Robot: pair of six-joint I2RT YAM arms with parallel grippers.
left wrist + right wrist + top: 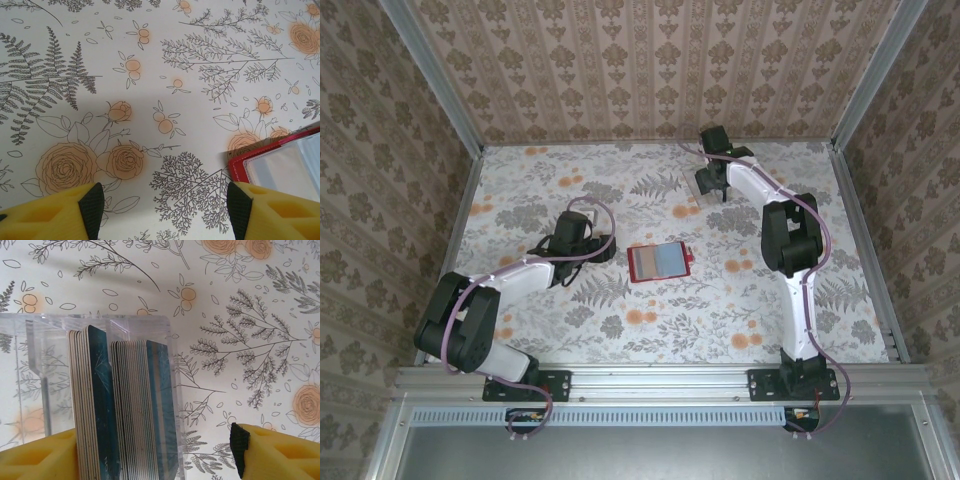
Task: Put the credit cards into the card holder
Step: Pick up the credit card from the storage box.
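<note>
The red card holder [660, 262] lies open and flat at mid-table, its grey-blue inner face up; its corner [280, 165] shows at the right of the left wrist view. My left gripper [608, 248] [165, 210] hovers just left of it, open, with bare tablecloth between its fingers. The credit cards [135, 410] stand on edge in two packs inside a clear acrylic stand [45, 365] at the far right of the table [704, 182]. My right gripper [713, 188] [157, 450] is open and straddles the packs: its left finger [40, 460] is beside them, and its right pad [240, 450] stands clear of the stand's wall.
A floral cloth [620, 330] covers the table, with patterned walls on three sides and metal rails [865, 250] along the edges. Open cloth lies between the card holder and the acrylic stand.
</note>
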